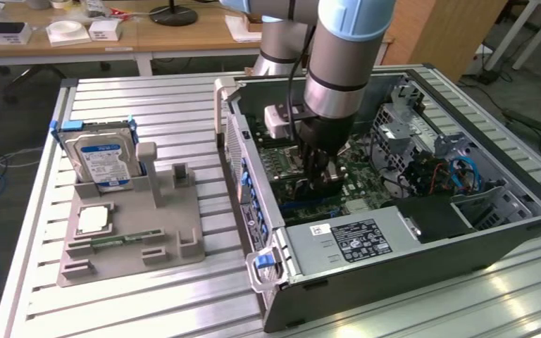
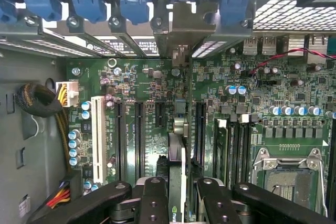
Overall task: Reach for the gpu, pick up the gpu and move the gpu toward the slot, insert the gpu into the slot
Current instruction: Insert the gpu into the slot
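My gripper [image 1: 315,177] reaches down into the open computer case [image 1: 251,232], over the green motherboard [image 2: 152,85]. In the wrist view the gpu [image 2: 177,145] is seen edge-on, a thin dark card between my two black fingers [image 2: 155,200], and my gripper [image 2: 181,190] is shut on it. Its silver end bracket [image 2: 181,22] stands against the case's rear wall among the blue clips. The card stands upright among the long black slots [image 2: 139,140]. The slot directly under it is hidden by the card, so I cannot tell how deep it sits.
A white slot [image 2: 97,135] and a cable bundle [image 2: 37,100] lie to one side of the card, the CPU socket [image 2: 286,174] to the other. Outside the case, a grey fixture [image 1: 129,225] holds a hard drive [image 1: 101,155], a chip [image 1: 92,220] and a memory stick [image 1: 120,239].
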### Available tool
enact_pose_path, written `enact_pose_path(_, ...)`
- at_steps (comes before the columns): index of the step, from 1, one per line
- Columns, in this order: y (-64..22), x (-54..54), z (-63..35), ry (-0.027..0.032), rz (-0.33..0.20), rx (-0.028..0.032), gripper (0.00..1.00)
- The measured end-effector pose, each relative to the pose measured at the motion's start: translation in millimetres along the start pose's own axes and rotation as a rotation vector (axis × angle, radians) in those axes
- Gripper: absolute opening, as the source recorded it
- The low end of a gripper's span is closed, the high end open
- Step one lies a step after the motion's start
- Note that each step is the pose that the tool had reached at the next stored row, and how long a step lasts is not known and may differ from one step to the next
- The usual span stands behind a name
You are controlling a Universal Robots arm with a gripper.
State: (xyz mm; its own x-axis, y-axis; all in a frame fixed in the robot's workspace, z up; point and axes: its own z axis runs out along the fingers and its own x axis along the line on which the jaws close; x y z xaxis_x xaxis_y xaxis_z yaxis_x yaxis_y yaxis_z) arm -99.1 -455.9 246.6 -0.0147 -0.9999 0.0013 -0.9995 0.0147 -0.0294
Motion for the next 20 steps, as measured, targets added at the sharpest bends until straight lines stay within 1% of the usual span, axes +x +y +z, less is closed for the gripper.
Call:
enact_pose_path(13, 0.2, 0.0, 5.8, 0.0002, 0.0, -0.0002, 0.26)
enact_pose_path(20, 0.2, 0.0, 6.1, 0.0001, 0.0, -0.0001, 0.26)
